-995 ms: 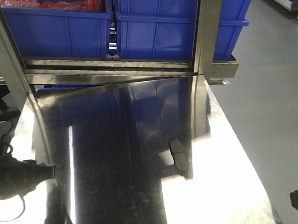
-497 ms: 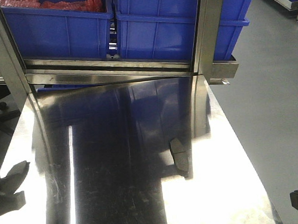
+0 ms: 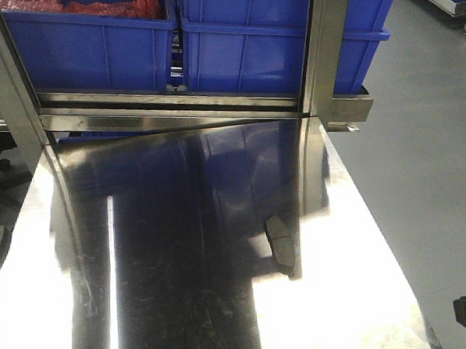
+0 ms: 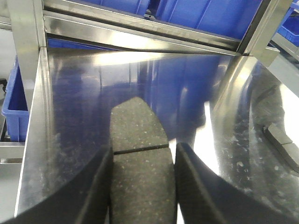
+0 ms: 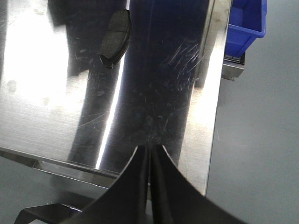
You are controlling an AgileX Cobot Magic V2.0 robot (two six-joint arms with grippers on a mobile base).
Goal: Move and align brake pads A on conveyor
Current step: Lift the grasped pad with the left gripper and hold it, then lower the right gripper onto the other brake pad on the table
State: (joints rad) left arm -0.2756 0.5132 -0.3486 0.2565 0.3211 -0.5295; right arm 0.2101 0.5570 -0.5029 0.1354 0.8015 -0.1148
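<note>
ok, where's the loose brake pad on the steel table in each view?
Front: loose pad, right of centre on the steel table.
Left wrist: far right edge, cut off; the held pad in the left hand is a different one.
Right wrist: upper left.
Shared landmark: the steel table's right edge.

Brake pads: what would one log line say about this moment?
left fingers: clamped on held brake pad | right fingers: closed, empty | second brake pad: lying on steel table | conveyor: not in view
</note>
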